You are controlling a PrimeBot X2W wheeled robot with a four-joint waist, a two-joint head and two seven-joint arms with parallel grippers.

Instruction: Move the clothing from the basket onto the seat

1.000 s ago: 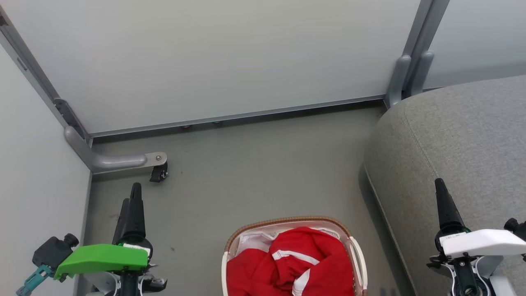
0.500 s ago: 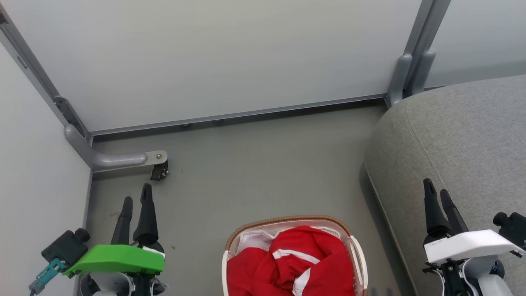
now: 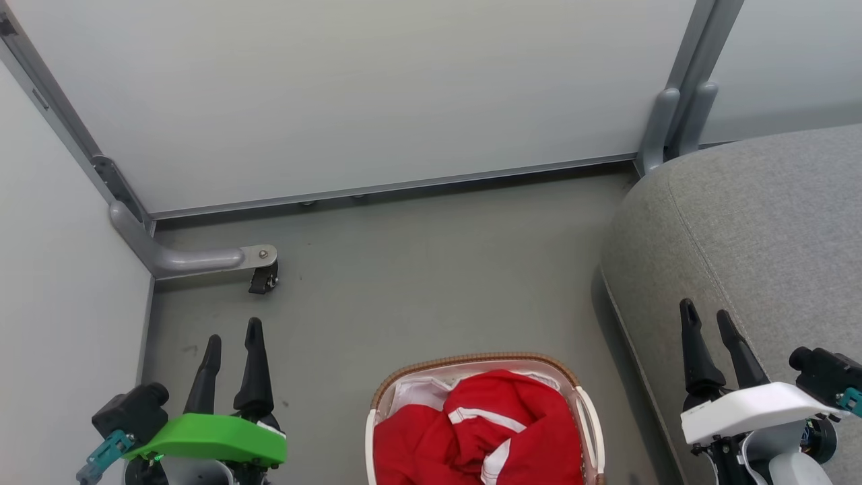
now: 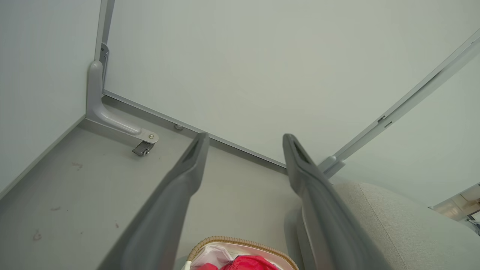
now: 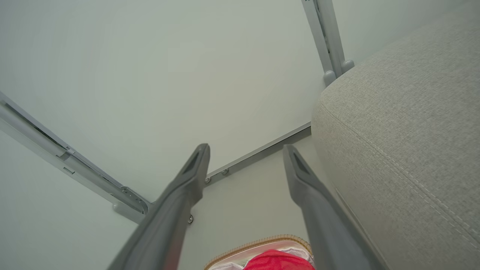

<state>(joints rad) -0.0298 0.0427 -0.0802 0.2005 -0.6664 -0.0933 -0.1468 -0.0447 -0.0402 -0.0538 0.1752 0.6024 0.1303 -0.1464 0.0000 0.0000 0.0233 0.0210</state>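
Red clothing [image 3: 481, 431] with white stripes is heaped in the small white basket [image 3: 377, 404] with a brown rim, low in the middle of the head view. The basket's rim [image 4: 240, 242] and the red clothing [image 4: 247, 263] also peek in at the bottom of the left wrist view. The large grey seat [image 3: 747, 222] fills the right side. My left gripper [image 3: 234, 337] stands open over the floor left of the basket, holding nothing. My right gripper [image 3: 707, 316] stands open over the seat's front edge, right of the basket, also holding nothing.
Pale partition walls [image 3: 377, 94] close off the far and left sides. A grey metal foot with a castor [image 3: 259, 273] juts onto the floor near my left gripper. A metal post [image 3: 673, 121] stands at the seat's far corner. Bare grey floor [image 3: 431, 269] lies beyond the basket.
Both wrists have rolled so each gripper's two fingers now show side by side. The left gripper moved right and down the view; the right gripper moved left.
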